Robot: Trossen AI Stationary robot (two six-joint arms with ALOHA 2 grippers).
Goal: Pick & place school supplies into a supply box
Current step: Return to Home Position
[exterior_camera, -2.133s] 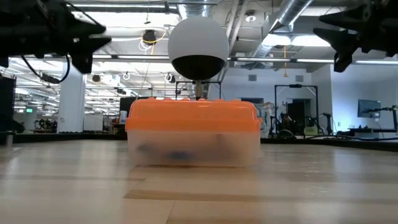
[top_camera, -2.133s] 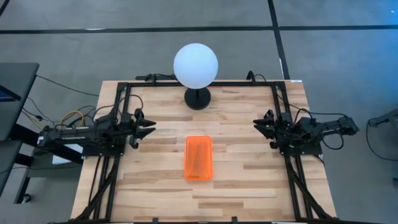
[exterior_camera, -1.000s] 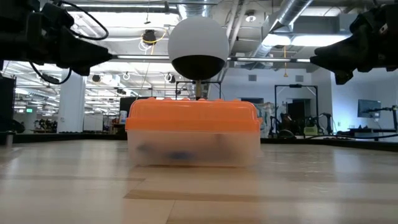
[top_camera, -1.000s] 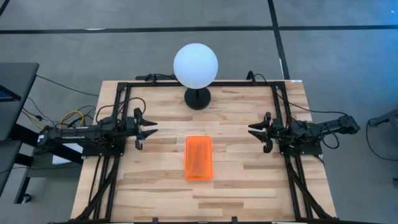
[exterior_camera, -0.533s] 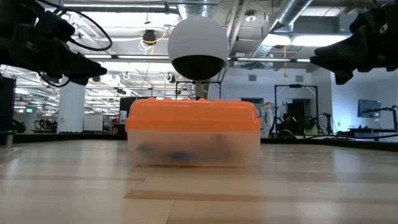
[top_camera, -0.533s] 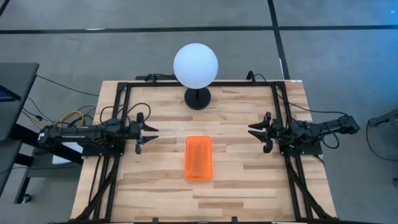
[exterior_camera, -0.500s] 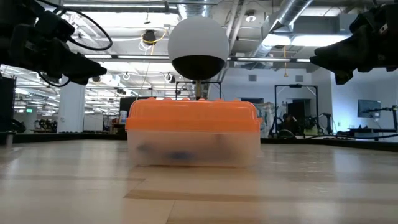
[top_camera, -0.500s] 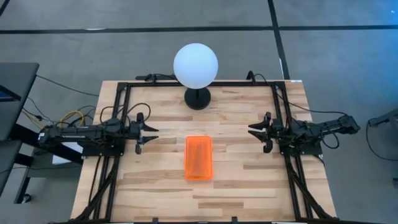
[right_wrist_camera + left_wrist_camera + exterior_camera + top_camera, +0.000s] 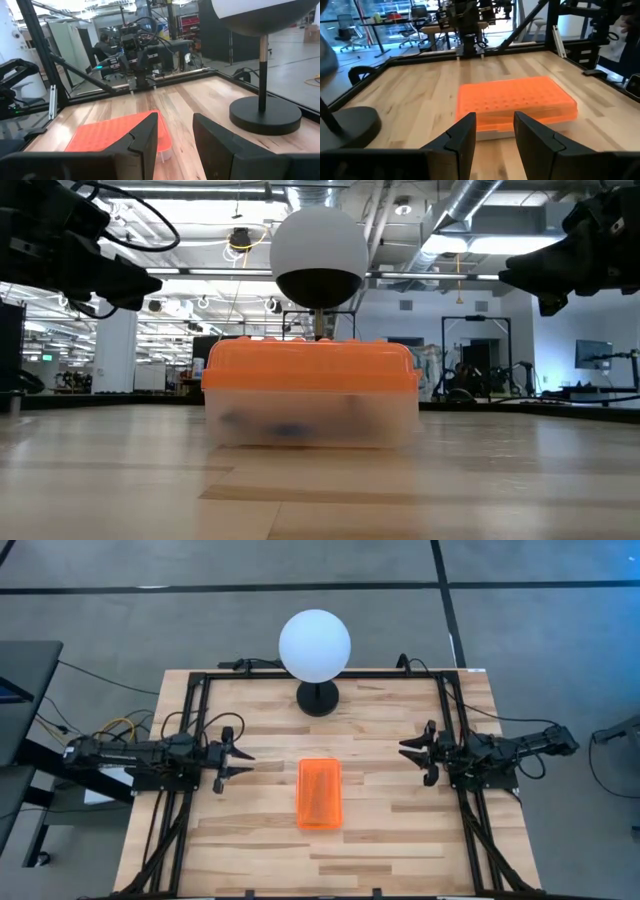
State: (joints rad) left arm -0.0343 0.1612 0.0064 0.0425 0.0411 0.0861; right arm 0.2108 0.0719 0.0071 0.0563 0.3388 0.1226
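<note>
The supply box [image 9: 319, 793] lies flat near the middle of the wooden surface [image 9: 400, 840], its orange lid shut over the clear lower half. Through that clear wall the low view shows only dim dark and blue shapes of the school supplies [image 9: 285, 425], too blurred to tell apart. A little farther back, well apart from the box on either side, both arms hang above the surface. The left pincer [image 9: 495, 116] and the right pincer [image 9: 175, 116] face each other across the box, each with its fingers parted by a modest gap and holding nothing. At the far edge stands a white globe lamp [image 9: 315, 645] on a black base [image 9: 318, 698].
</note>
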